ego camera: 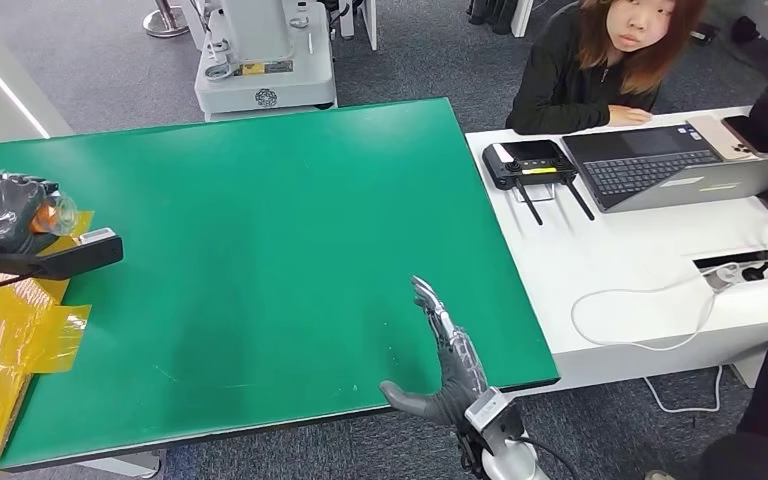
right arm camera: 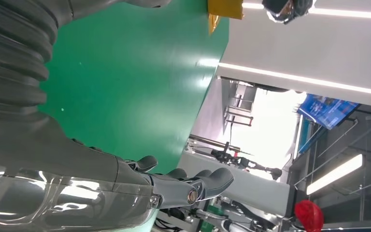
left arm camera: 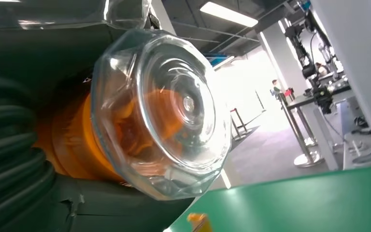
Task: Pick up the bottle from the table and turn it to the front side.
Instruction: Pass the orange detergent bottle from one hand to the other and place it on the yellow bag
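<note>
Looking down from the head view, the left hand (ego camera: 5, 210) grips the clear orange-tinted bottle (ego camera: 52, 216) at the green table's (ego camera: 260, 250) far left edge, fingers wrapped around it. The right hand (ego camera: 447, 355) is held open near the table's front edge, fingers straight and holding nothing. From the left wrist, the bottle's (left arm camera: 159, 113) clear base faces the camera, its body enclosed by the hand. From the right wrist, the fingers (right arm camera: 207, 181) extend over the table (right arm camera: 125, 87).

in the head view my left hand (ego camera: 0, 210) wraps the bottle (ego camera: 52, 215), hiding most of it. the left wrist view gives me its clear base (left arm camera: 162, 113); the label is hidden. my right hand (ego camera: 445, 355) is fully visible in the head view.
</note>
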`<control>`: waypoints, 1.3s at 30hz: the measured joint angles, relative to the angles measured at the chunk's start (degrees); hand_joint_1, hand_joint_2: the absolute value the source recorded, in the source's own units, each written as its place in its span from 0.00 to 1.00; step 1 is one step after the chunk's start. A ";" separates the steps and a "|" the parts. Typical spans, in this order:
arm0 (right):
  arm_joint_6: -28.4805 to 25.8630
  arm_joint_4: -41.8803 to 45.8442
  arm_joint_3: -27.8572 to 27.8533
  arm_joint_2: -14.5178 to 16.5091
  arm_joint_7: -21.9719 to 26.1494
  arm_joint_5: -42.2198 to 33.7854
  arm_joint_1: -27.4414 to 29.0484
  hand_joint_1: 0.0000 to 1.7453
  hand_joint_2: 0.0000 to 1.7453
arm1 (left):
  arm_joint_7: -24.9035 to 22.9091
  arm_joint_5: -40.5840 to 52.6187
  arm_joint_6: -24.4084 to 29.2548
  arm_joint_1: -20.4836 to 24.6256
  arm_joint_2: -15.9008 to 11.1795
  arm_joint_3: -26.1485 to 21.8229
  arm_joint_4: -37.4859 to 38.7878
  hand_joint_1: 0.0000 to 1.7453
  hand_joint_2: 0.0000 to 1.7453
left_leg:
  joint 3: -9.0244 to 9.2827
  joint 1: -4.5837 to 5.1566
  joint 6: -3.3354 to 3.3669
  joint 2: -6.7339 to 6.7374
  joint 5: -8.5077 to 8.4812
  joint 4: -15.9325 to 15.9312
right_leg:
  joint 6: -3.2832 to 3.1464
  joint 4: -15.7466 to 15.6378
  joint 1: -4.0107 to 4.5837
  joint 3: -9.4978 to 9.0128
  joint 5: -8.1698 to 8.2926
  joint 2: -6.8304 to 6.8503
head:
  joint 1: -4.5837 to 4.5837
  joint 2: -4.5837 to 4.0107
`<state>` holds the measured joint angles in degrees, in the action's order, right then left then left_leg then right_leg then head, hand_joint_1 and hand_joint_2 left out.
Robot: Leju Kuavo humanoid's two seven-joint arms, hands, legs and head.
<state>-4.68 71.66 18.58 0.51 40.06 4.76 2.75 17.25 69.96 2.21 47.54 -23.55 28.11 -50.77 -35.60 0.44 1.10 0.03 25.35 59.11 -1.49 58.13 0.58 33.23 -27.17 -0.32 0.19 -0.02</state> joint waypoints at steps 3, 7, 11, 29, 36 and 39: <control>-0.24 0.03 -0.09 -0.01 0.00 0.04 0.19 0.00 1.00 | 0.02 -0.57 0.17 -2.10 -1.72 -0.02 -1.30 1.00 1.00 | 0.00 0.00 0.00 -0.01 0.00 0.00 | 0.00 0.00 0.00 -0.01 0.00 0.01 | 0.00 0.00; -0.78 0.01 -0.08 -0.01 0.00 0.00 0.27 0.00 1.00 | 0.33 -1.09 0.24 -4.69 -3.60 -0.02 -2.69 1.00 1.00 | -0.01 0.01 0.00 0.00 0.00 0.00 | 0.00 -0.01 -0.01 -0.01 0.00 0.00 | 0.01 0.00; -0.80 -0.28 0.16 -0.01 0.00 -0.26 0.08 0.00 1.00 | 1.39 -2.13 -0.20 -7.41 -5.69 -0.02 -3.95 1.00 1.00 | -0.01 0.01 0.00 0.01 0.00 0.00 | 0.00 -0.01 -0.01 -0.01 0.00 0.00 | 0.01 0.00; 2.28 -2.07 0.93 0.01 0.00 -0.04 -2.33 0.00 1.00 | 0.97 -11.37 -3.35 -18.92 -13.75 0.00 -10.27 1.00 1.00 | -0.01 0.01 0.00 0.02 0.00 -0.01 | -0.01 -0.02 -0.01 0.01 -0.01 -0.01 | 0.01 0.00; 2.88 -2.24 0.93 0.02 0.00 0.02 -2.74 0.00 1.00 | 0.39 -9.33 -1.79 -24.01 -12.50 0.10 -10.80 1.00 1.00 | -0.02 0.01 0.00 -0.01 0.01 -0.01 | -0.01 -0.06 -0.01 0.02 -0.01 0.02 | 0.00 0.00; 3.30 -2.80 0.93 0.28 0.00 0.18 -3.66 0.00 1.00 | 1.25 -7.95 -1.30 -24.08 -10.53 0.72 -10.03 1.00 1.00 | -0.02 0.01 0.00 -0.02 0.00 -0.01 | -0.01 -0.06 -0.01 0.02 0.00 0.04 | 0.01 0.00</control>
<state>-1.38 68.86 19.52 0.80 40.06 4.94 -0.91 18.49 62.02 0.91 23.46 -34.08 28.82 -60.80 -35.62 0.45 1.10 0.01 25.35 59.10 -1.50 58.06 0.57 33.24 -27.17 -0.28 0.20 -0.02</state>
